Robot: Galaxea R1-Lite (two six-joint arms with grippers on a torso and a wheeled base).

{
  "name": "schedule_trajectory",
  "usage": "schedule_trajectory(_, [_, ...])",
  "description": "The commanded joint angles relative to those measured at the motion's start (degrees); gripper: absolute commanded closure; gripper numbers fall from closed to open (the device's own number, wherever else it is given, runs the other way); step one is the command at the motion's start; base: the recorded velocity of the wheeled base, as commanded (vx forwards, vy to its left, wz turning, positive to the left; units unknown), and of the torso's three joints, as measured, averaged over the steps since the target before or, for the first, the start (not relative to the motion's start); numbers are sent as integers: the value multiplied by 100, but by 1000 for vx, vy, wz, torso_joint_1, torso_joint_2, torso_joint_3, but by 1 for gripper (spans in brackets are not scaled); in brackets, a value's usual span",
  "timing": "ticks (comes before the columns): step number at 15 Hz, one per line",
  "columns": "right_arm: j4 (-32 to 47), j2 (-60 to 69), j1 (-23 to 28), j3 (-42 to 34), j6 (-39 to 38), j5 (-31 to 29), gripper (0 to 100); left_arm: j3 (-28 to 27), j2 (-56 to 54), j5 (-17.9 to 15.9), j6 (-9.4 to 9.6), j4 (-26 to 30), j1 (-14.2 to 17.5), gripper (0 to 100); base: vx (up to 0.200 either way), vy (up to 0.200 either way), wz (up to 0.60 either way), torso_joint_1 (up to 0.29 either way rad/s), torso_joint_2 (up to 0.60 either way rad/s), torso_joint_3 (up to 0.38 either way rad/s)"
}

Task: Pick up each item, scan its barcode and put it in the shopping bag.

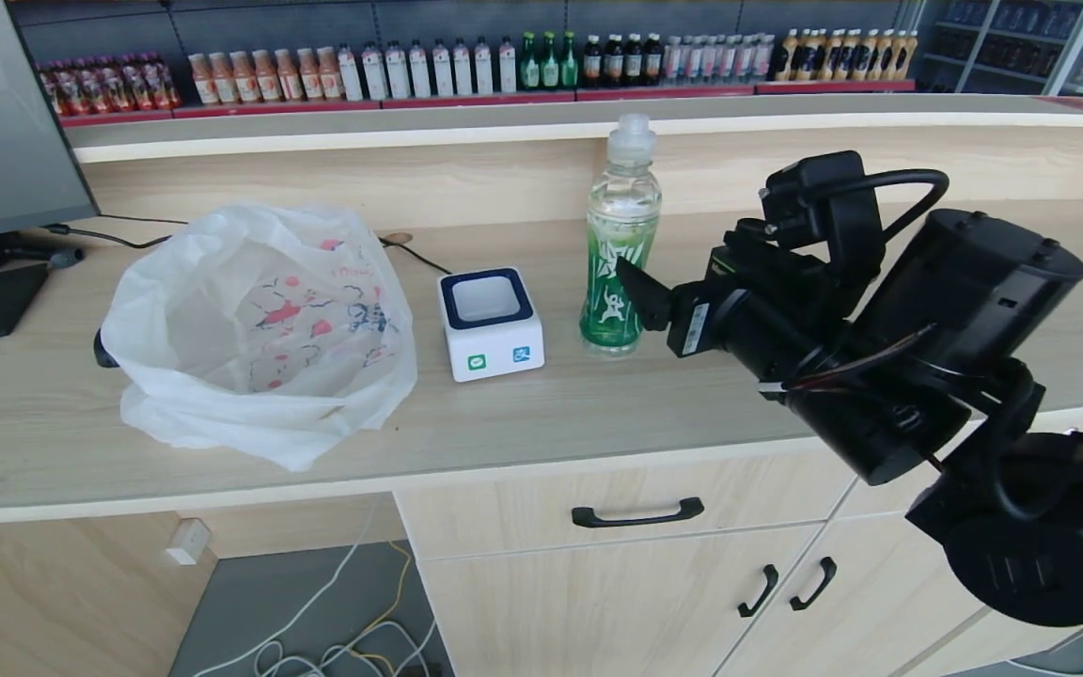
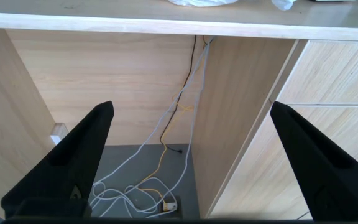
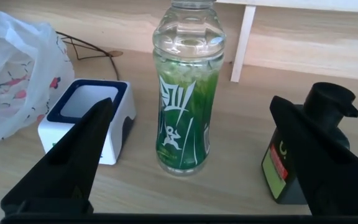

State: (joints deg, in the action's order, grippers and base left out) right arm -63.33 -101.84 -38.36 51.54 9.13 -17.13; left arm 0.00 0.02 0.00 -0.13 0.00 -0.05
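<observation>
Your left gripper [image 2: 192, 109] hangs in front of the counter [image 1: 24, 423], above its top and left of the scanner [image 1: 490, 322], fingers spread, facing loose cables [image 2: 166, 130]. The shopping bag [image 1: 259, 329] lies open just left of the scanner; the green bottle [image 1: 619, 244] stands upright just right of it. Your right gripper [image 3: 191, 109], farther right of the scanner, faces that bottle with fingers spread, gripping nothing. The right wrist view adds a black bottle [image 3: 303, 155] still farther right of the scanner, where the head view has the arm [image 1: 880, 338] in front.

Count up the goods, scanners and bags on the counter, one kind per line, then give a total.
Green drink bottle: 1
Black container: 1
Barcode scanner: 1
Shopping bag: 1
Total: 4
</observation>
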Motion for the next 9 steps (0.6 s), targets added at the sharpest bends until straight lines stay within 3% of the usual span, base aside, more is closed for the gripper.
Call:
schedule_trajectory(1, [5,-284,75,216,10,-10,0,0,-2,0,5,0,-4,0,0,0,0,0,0,0])
schedule_trajectory(9, [14,-996,294,1060,-236,-326,0,0,-2,0,-4,0,-4,0,0,0,0,0,0,0])
